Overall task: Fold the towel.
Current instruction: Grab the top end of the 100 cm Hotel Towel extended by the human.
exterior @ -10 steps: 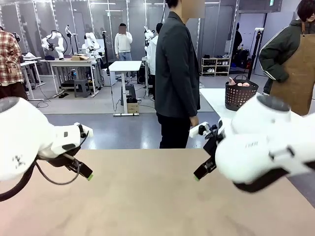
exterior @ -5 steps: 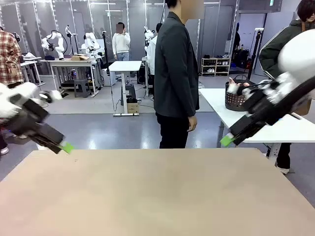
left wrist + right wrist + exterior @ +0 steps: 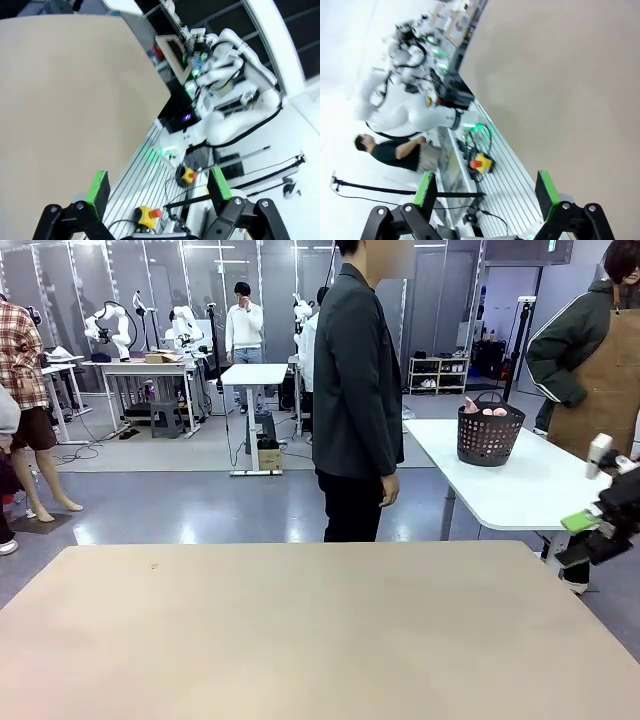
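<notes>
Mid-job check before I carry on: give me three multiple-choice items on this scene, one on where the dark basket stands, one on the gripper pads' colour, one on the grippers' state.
1. Where does the dark basket stand? A on the floor; B on the white side table; C on a shelf.
2. What colour are the gripper pads? A red; B blue; C green.
3. How do the left gripper and right gripper stand? A both open, empty; B both shut; C left open, right shut.
Answers: 1 B, it rests on the white top; 2 C, green strips line the fingers; 3 A, each wrist view shows a wide gap with nothing in it.
</notes>
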